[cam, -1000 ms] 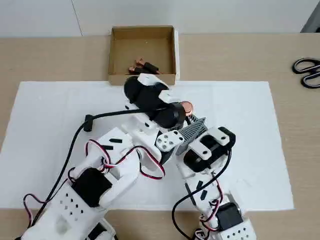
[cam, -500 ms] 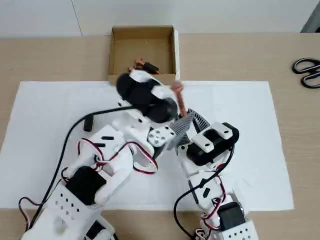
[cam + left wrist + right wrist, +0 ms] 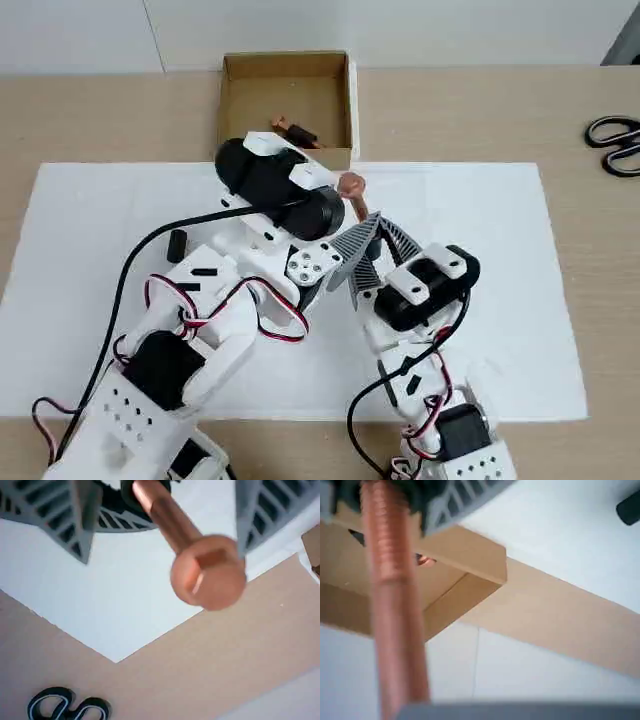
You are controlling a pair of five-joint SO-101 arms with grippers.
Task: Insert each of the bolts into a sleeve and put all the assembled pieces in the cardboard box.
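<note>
A copper bolt point(image 3: 352, 196) stands tilted above the white sheet, just in front of the cardboard box point(image 3: 285, 60). Its lower end sits in a black sleeve point(image 3: 116, 495). My right gripper point(image 3: 372, 258) is shut on that sleeve; in the right wrist view a ribbed finger point(image 3: 462, 500) presses beside the sleeve point(image 3: 347, 497) and the threaded shaft point(image 3: 395, 630). My left gripper point(image 3: 161, 550) is open, its grey fingers point(image 3: 75, 520) well apart on either side of the bolt's head point(image 3: 207, 572) without touching it. Assembled pieces point(image 3: 290, 132) lie in the box.
A loose black sleeve point(image 3: 178, 243) lies on the white sheet point(image 3: 480, 260), left of the arms. Scissors point(image 3: 612, 145) rest at the table's far right. The box's near wall point(image 3: 470, 555) is close behind the bolt. The two arms crowd the sheet's middle.
The left arm has swung up and left toward the box. The bolt's head has shifted the same way and now tilts. The grey fingers around it have spread apart.
</note>
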